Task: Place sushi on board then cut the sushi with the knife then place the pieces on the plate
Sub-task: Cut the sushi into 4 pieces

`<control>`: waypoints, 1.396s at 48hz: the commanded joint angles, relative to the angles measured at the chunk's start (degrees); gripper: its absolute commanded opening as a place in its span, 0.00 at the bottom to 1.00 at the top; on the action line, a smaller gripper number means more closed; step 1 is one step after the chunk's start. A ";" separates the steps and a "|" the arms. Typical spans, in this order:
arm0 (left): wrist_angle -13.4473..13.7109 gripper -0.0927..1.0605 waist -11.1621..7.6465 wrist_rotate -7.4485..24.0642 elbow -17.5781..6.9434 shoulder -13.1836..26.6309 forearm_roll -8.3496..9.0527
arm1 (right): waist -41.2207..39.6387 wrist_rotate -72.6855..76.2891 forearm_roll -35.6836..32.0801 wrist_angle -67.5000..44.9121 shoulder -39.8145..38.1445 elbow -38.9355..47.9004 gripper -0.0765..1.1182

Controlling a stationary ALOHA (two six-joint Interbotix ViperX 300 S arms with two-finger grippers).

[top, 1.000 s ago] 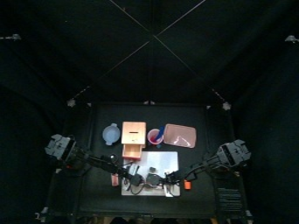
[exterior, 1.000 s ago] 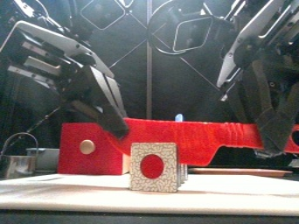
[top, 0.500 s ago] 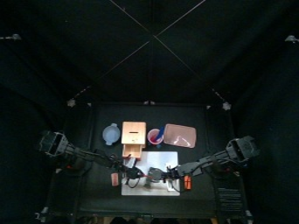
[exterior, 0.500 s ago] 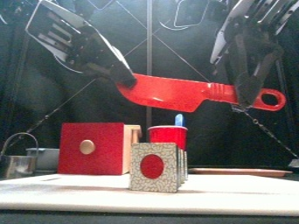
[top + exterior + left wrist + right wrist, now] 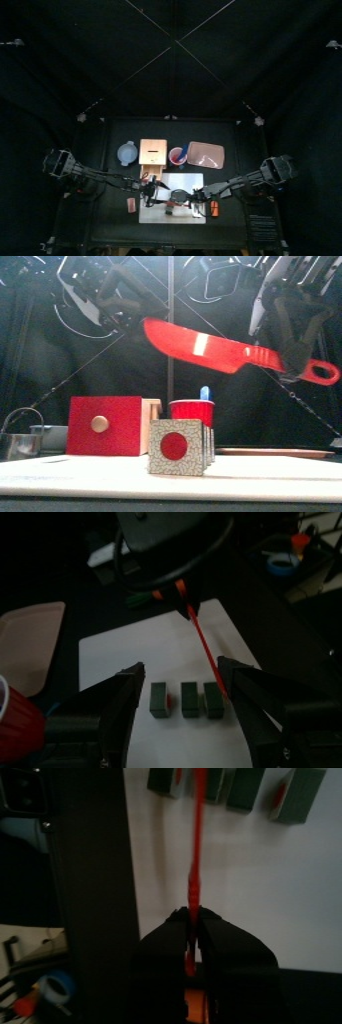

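Note:
The sushi roll point(image 5: 177, 448) of dark green blocks stands on the white board point(image 5: 267, 471), seen end on with its red centre. The red knife point(image 5: 214, 348) hangs in the air above it, blade slanting up to the left. My right gripper point(image 5: 299, 354) is shut on its handle; in the right wrist view the knife point(image 5: 195, 858) runs out edge-on from that gripper point(image 5: 195, 920) toward the sushi blocks point(image 5: 230, 786). My left gripper point(image 5: 112, 301) is open at the blade's tip, holding nothing. The left wrist view shows its jaws wide apart point(image 5: 179, 667) over the sushi point(image 5: 187, 699).
Behind the board stand the wooden box point(image 5: 107, 426) with its red drawer front and a red cup point(image 5: 194, 412) holding a blue knife point(image 5: 206, 392). The pink tray point(image 5: 206, 154) lies at the back right, the blue-grey bowl point(image 5: 127, 153) at the back left.
My left gripper has let go of the knife's blade and opened wide. The knife, lifted over the last second, now tilts with its blade end higher, held by the right gripper alone.

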 commanded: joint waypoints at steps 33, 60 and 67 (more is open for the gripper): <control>-15.64 0.88 2.37 0.35 6.77 -3.52 -1.05 | 0.88 -0.26 60.64 -33.57 -14.41 24.17 0.37; -21.18 0.87 2.46 3.16 10.28 -3.43 1.49 | 7.91 -0.09 82.53 -45.70 -13.54 28.74 0.38; -21.36 0.87 2.46 3.25 10.55 -3.43 1.49 | 8.44 -0.09 83.32 -46.23 -13.54 30.15 0.38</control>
